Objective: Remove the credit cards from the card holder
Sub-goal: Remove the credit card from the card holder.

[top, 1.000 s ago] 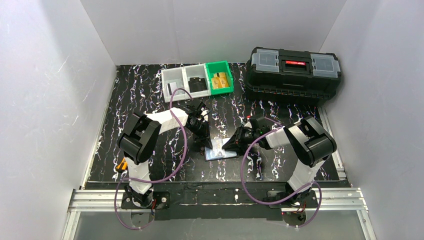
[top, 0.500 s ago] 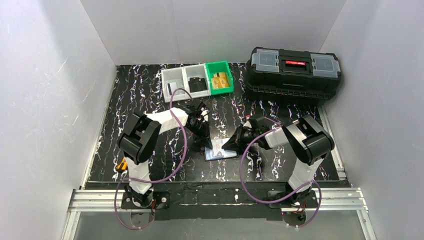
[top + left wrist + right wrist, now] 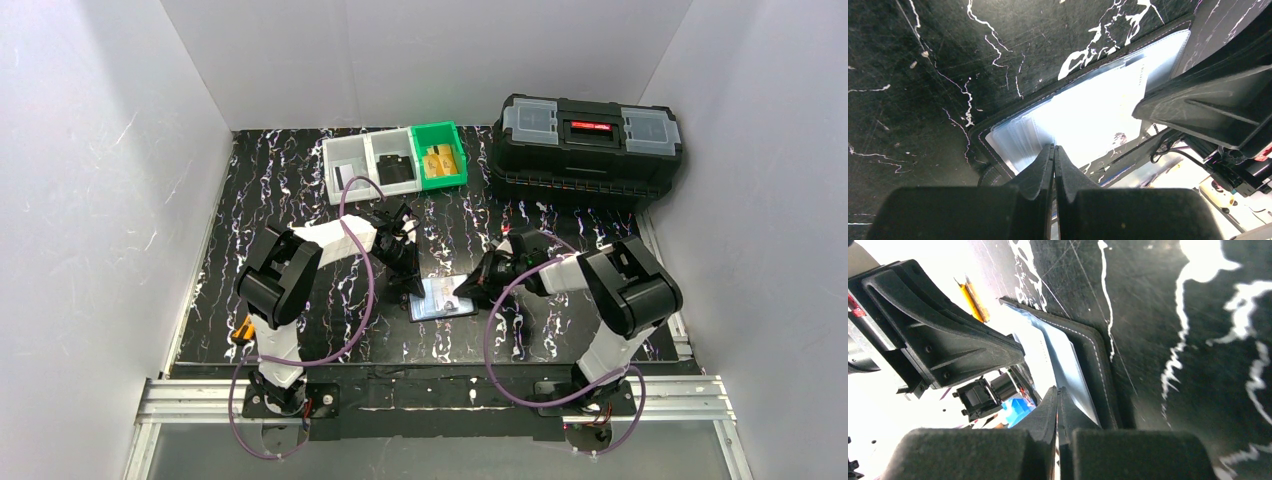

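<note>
Card holder point(image 3: 441, 299) open flat on black marbled surface point(image 3: 262, 172), between the two hands. Shiny clear pockets point(image 3: 1020, 137) blown out by glare; one whitish credit card point(image 3: 1100, 107) just readable. Left hand point(image 3: 1054, 147) clenched, tips on pocket edge. Right hand point(image 3: 1057, 390) clenched at opposite edge; grip on anything unclear.

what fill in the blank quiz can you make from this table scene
The card holder lies ___ on the table between the grippers.
The left gripper and the right gripper are both ___, not open.
The bin with yellow things inside is ___.
The black toolbox stands at the far ___ corner.
Missing words: open; shut; green; right
</note>
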`<state>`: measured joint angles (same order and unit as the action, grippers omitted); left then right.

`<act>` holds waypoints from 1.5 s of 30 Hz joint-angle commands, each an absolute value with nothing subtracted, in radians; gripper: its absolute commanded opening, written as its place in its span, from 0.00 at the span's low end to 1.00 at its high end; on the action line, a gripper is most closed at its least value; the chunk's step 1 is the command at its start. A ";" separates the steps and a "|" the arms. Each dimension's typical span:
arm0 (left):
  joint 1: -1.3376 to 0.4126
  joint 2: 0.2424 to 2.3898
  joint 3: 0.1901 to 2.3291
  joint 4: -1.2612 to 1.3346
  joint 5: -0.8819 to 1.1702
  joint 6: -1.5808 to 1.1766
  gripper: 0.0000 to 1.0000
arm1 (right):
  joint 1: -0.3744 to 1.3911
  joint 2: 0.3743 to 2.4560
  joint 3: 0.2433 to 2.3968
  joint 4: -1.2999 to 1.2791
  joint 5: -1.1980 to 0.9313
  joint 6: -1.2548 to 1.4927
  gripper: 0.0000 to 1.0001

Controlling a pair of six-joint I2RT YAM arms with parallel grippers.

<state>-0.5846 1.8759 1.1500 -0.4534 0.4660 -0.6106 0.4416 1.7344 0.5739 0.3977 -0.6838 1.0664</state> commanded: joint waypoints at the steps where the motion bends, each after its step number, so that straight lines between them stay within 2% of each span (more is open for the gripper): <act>1: -0.585 1.921 1.108 -0.566 0.309 -0.574 0.00 | 0.407 1.668 0.555 0.284 -0.626 0.974 0.01; 12: -0.581 1.902 1.134 -0.579 0.333 -0.556 0.00 | 0.392 1.592 0.563 0.195 -0.619 0.935 0.01; 25: -0.581 1.876 1.280 -0.641 0.366 -0.537 0.00 | 0.330 1.478 0.603 0.035 -0.623 0.868 0.01; 31: -0.566 1.799 1.425 -0.717 0.377 -0.532 0.28 | 0.327 1.431 0.649 0.018 -0.701 0.897 0.01; 37: -0.474 1.727 1.393 -0.566 0.674 -0.646 0.51 | 0.316 1.384 0.715 0.047 -0.786 0.978 0.01; 45: -0.426 1.680 1.260 -0.228 0.905 -0.895 0.58 | 0.310 1.355 0.771 0.155 -0.867 1.122 0.01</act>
